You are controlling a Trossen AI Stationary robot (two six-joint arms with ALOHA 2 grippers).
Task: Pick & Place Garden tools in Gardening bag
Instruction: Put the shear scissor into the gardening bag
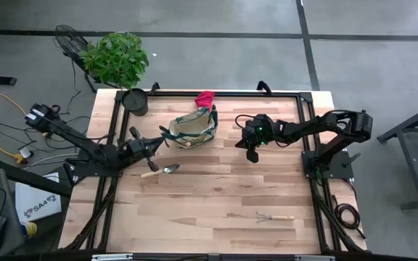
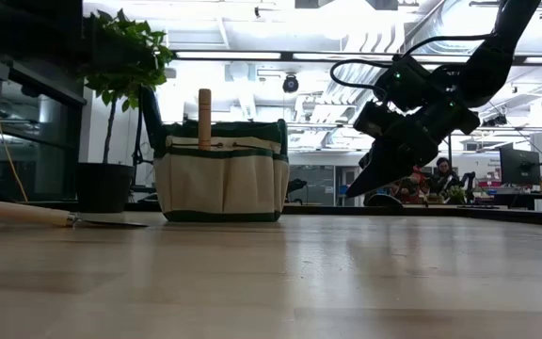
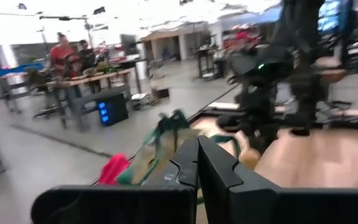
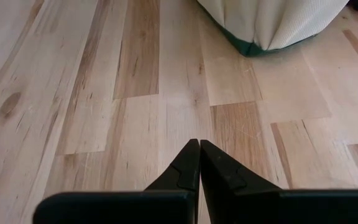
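Note:
The tan gardening bag with green trim stands upright at the table's far middle. A wooden tool handle sticks up out of its near outer pocket. A red glove lies against the bag's far side. The silver trowel lies flat on the table, near-left of the bag. A mini rake lies near the front right. My left gripper is shut and empty, just left of the bag and above the trowel. My right gripper is shut and empty, hovering right of the bag and pointing slantwise down.
A black pot with a green plant stands at the table's far left corner. Bare wood stretches across the middle and front of the table. Beyond the far edge is an open room with desks and people.

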